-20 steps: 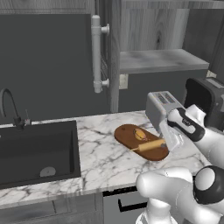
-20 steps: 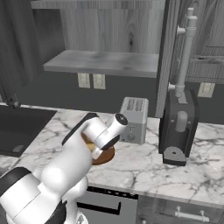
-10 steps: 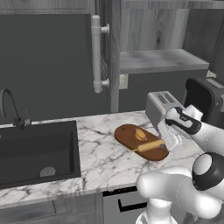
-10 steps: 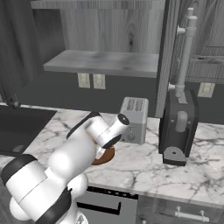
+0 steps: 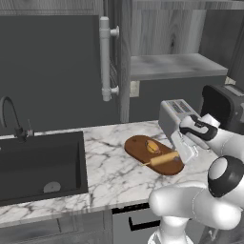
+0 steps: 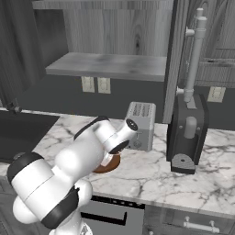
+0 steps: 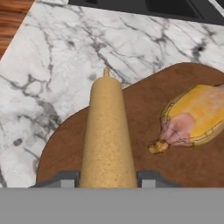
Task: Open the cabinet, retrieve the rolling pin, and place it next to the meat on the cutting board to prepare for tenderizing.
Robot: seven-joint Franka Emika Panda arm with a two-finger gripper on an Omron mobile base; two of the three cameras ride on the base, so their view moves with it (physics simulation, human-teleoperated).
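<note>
one step looked left: letting go. the cabinet [image 5: 143, 62] stood open, and the rolling pin [image 7: 106, 135] lay low over the near end of the cutting board [image 7: 144, 109], beside the meat [image 7: 197, 118]. the gripper [image 7: 107, 180] had its fingers [image 7: 65, 179] clamped on the pin's sides.

The slim tan wooden rolling pin [image 7: 107, 135] has a matt, finely grained surface. The reddish-brown oval wooden cutting board [image 7: 144, 162] looks smooth with a faint grain. The small yellow-orange piece of meat [image 7: 197, 116] looks soft and a little glossy. The white marble counter [image 5: 107, 164] with grey veins is polished. The silver toaster [image 6: 141, 125] looks like brushed metal.
</note>
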